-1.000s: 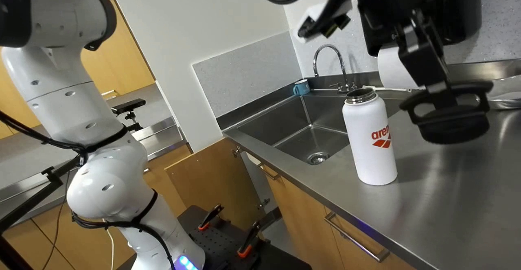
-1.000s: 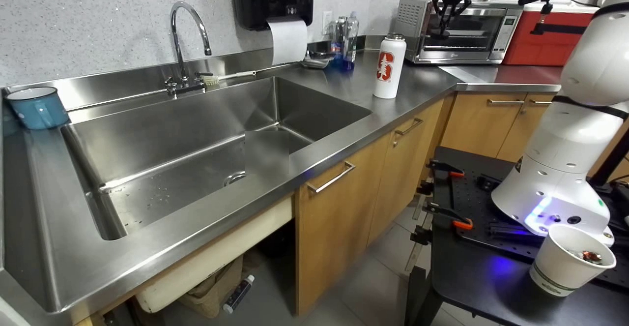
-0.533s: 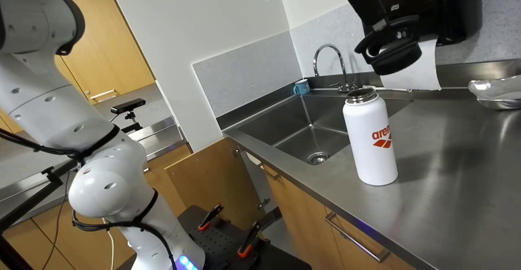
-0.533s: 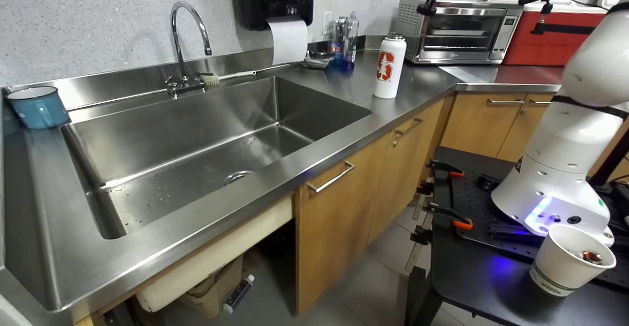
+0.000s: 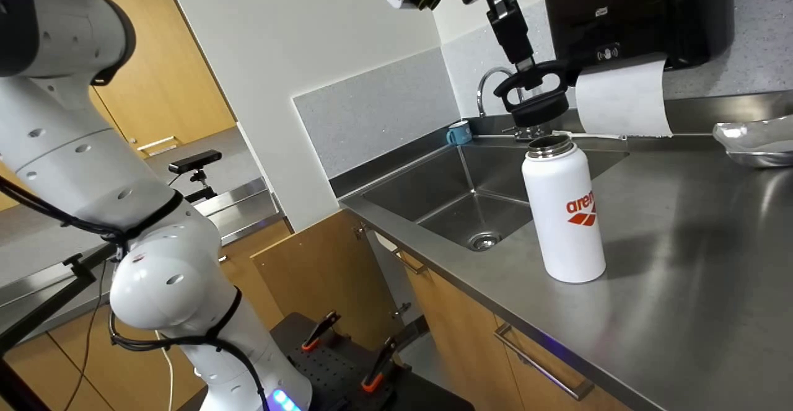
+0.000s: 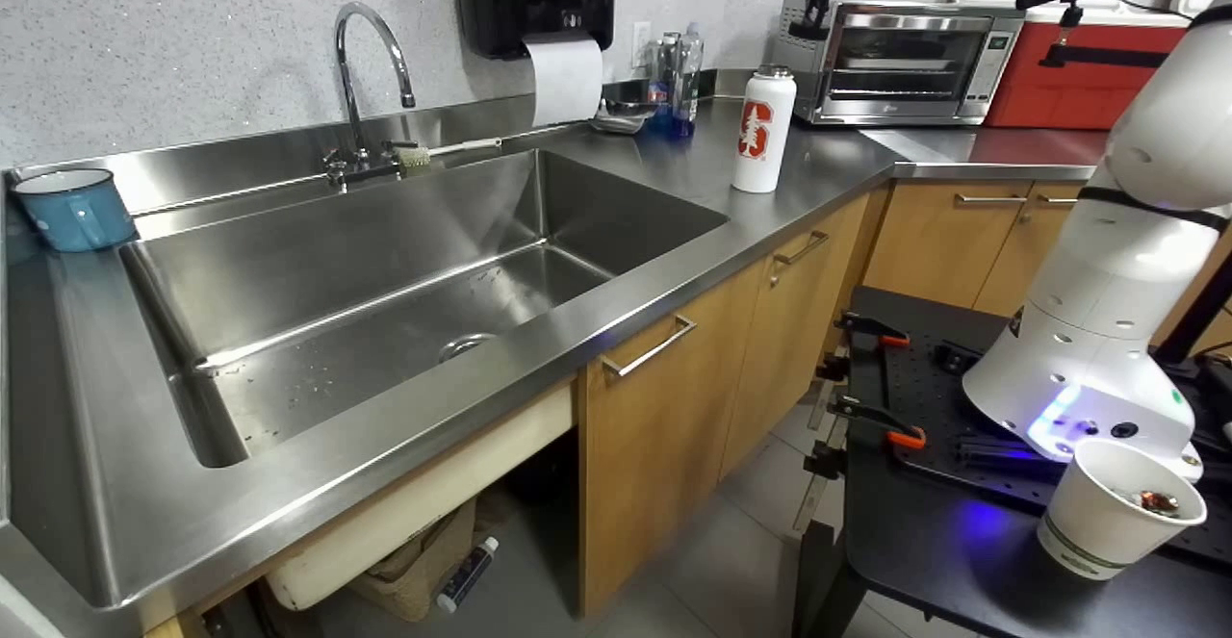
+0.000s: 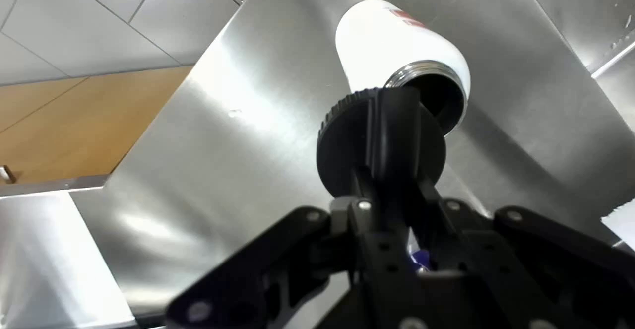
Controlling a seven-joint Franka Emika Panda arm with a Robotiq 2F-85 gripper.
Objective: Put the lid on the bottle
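Jaws were clamped on the lid [image 5: 539,111], held above the bottle [image 5: 562,212], off-centre and not touching. Bottle was stood upright, uncapped, on the counter [image 5: 669,324]. Grasp judged done, carry nearly so; centring, lowering and seating were apparently left.

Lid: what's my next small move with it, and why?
I'd probably shift the lid sideways toward the mouth of the bottle before lowering. The gripper holds it higher than the mouth and apart from it, but in an exterior view it sits to the picture's right of the mouth, and the wrist view shows part of the mouth uncovered beyond its edge.
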